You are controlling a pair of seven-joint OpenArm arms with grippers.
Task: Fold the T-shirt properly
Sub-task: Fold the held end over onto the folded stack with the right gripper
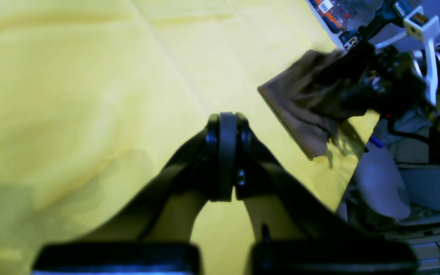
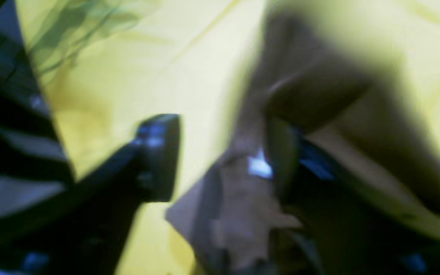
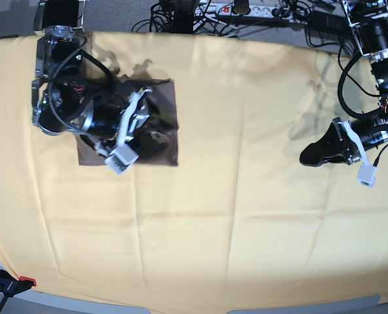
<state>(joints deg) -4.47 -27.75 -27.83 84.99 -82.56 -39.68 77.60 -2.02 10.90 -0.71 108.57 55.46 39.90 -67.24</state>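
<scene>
The taupe-brown T-shirt [image 3: 164, 98] lies folded into a small rectangle on the yellow cloth [image 3: 233, 216] at the back left. My right gripper [image 3: 153, 135] is high over its middle. In the blurred right wrist view the right gripper [image 2: 220, 122] is open, with brown T-shirt fabric [image 2: 235, 206] bunched against one finger [image 2: 281, 152]. My left gripper [image 3: 306, 157] is shut and empty over bare yellow cloth at the far right. In the left wrist view the left gripper [image 1: 223, 152] has its jaws pressed together, and the T-shirt [image 1: 300, 103] shows far off under the other arm.
The yellow cloth [image 1: 90, 76] covers the whole table. Cables and a power strip [image 3: 246, 10] run behind the back edge. An orange clamp [image 3: 10, 284] grips the front left corner. A tool box and gear [image 1: 338, 15] stand beyond the table's edge.
</scene>
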